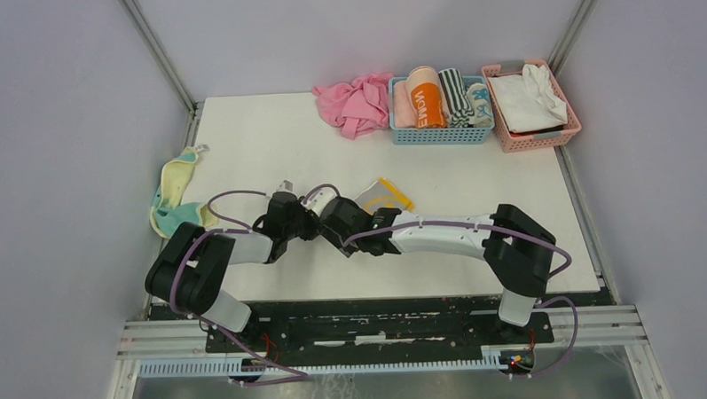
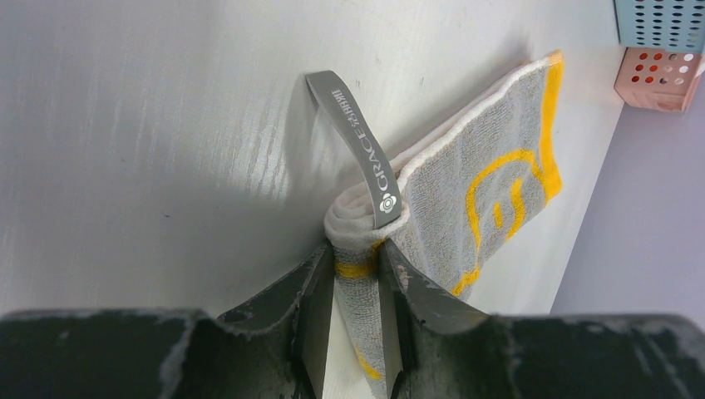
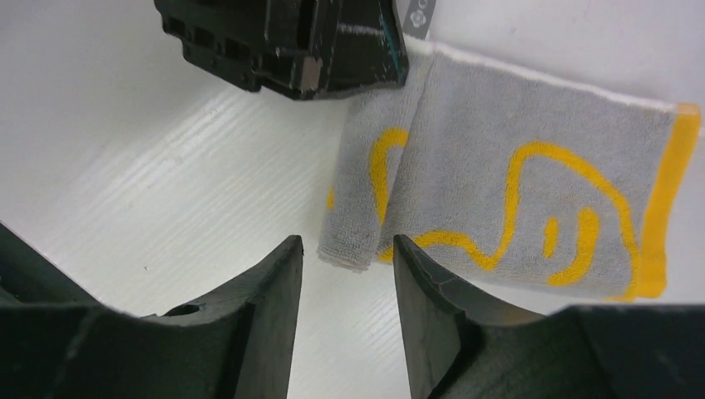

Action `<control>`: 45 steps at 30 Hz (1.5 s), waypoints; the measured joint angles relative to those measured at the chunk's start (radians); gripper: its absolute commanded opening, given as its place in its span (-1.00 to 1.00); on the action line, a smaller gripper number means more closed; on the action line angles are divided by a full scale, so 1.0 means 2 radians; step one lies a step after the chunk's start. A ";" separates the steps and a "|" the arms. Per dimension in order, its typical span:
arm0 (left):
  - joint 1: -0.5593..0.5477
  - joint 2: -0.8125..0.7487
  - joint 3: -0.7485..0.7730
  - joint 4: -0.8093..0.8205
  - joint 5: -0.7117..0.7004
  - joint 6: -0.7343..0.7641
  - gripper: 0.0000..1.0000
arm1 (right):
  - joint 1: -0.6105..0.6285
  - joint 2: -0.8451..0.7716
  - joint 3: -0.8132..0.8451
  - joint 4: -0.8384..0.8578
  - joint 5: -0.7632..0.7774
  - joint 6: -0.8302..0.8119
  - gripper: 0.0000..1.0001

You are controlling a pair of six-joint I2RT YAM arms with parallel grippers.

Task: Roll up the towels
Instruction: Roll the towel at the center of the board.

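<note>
Left wrist: left hand (image 2: 356, 274) pinches the grey towel (image 2: 465, 191) at its rolled end (right hand (image 3: 347, 245) parted, empty).

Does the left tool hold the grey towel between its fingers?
Yes, the folded end of the grey towel is pinched between the fingers of the left tool.
</note>
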State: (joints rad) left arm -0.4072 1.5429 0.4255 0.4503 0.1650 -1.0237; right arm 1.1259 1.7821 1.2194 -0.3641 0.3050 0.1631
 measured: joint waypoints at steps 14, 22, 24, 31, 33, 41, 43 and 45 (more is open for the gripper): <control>-0.002 0.000 0.000 -0.001 -0.003 0.000 -0.31 | 0.001 0.076 0.012 0.021 -0.003 -0.002 -0.11; -0.002 -0.001 0.000 -0.001 -0.003 0.000 -0.31 | 0.004 0.092 0.030 0.003 0.034 0.008 -0.06; -0.002 -0.001 0.000 -0.001 -0.003 0.000 -0.31 | 0.006 0.094 0.032 -0.002 0.046 0.012 -0.07; -0.002 0.000 0.000 -0.001 -0.003 0.000 -0.32 | 0.006 0.106 0.049 -0.022 0.075 0.021 -0.19; -0.002 0.000 0.000 -0.001 -0.003 0.000 -0.32 | 0.006 0.111 0.055 -0.029 0.078 0.023 -0.30; -0.002 -0.018 -0.002 -0.024 -0.003 0.000 -0.26 | -0.001 0.117 0.069 -0.045 0.050 0.010 -0.79; -0.002 -0.047 -0.010 -0.055 -0.008 0.000 -0.21 | -0.003 0.114 0.070 -0.050 0.026 0.003 -0.95; -0.002 -0.082 -0.021 -0.091 -0.017 0.000 -0.09 | -0.007 0.107 0.069 -0.054 -0.011 0.001 -0.99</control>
State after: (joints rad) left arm -0.4110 1.3792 0.3843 0.2680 0.1314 -1.0233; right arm 1.1114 1.9965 1.3579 -0.4728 0.2829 0.1642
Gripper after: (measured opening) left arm 0.387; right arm 0.055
